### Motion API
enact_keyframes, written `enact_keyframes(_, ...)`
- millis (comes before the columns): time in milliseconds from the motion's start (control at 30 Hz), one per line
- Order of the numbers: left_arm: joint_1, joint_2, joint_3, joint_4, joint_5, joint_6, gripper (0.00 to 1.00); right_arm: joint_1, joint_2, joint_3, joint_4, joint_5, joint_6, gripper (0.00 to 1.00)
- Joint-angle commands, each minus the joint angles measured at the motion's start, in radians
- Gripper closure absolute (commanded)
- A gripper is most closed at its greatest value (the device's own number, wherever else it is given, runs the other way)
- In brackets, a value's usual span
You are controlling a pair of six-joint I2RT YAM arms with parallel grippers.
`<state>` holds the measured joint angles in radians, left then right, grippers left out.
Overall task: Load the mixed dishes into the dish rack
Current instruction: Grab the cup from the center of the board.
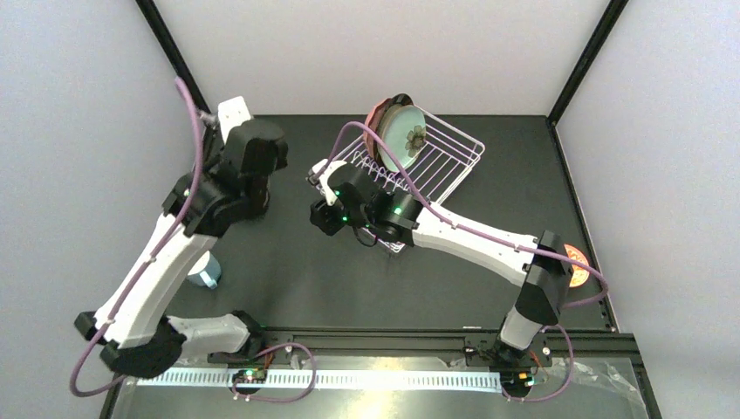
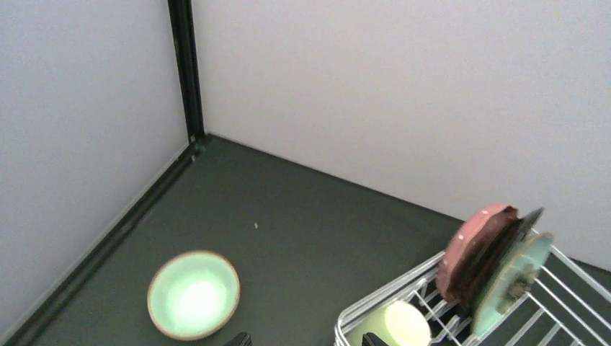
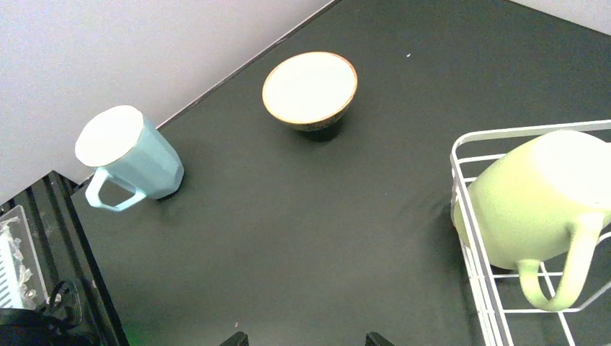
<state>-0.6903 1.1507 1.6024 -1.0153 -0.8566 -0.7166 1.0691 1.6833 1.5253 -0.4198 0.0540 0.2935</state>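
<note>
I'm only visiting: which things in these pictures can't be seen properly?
Small orange-patterned bowl: top view, the right arm covers most of it.
Light-blue faceted mug: top view, partly hidden under the left arm.
Dark-rimmed plate: left wrist view, squeezed between the pink dotted plate and the mint flowered plate; only its edge shows.
Cream mug: left wrist view, cut off by the bottom edge.

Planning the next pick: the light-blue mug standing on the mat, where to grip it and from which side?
Probably the rim, from straight above. The light-blue mug stands upright with its mouth open and clear, so one finger can go inside, one outside the wall. Take the side opposite the handle, which juts out sideways.
</note>
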Motion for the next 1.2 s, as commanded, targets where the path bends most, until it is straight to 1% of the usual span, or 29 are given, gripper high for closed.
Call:
enact_keyframes(0, 0.130, 0.119, 0.143, -0.007, 0.137, 0.300, 0.12, -0.008, -0.031, -0.011, -0.027, 0.044, -0.014, 0.07)
enact_keyframes(100, 0.282, 0.127, 0.130, -0.008, 0.269, 0.275, 0.12, -0.008, -0.042, -0.009, -0.036, 0.054, -0.014, 0.07)
enact_keyframes(200, 0.438, 0.090, 0.056, 0.014, 0.402, 0.227, 0.12, -0.010, -0.052, -0.013, -0.046, 0.070, -0.016, 0.07)
enact_keyframes(267, 0.520, 0.075, 0.001, 0.015, 0.480, 0.202, 0.12, -0.017, -0.064, -0.022, -0.047, 0.075, -0.013, 0.06)
enact_keyframes(567, 0.783, 0.011, -0.248, -0.003, 0.748, 0.127, 0.12, -0.046, -0.134, -0.074, -0.056, 0.079, -0.010, 0.06)
enact_keyframes(700, 0.820, -0.042, -0.352, -0.032, 0.730, 0.096, 0.12, -0.055, -0.163, -0.097, -0.065, 0.076, -0.013, 0.06)
enact_keyframes(900, 0.853, -0.157, -0.491, -0.054, 0.654, 0.064, 0.11, -0.063, -0.234, -0.182, -0.034, 0.058, -0.010, 0.06)
enact_keyframes(1167, 0.856, -0.181, -0.468, -0.132, 0.539, 0.052, 0.11, -0.063, -0.339, -0.311, 0.033, 0.028, -0.008, 0.06)
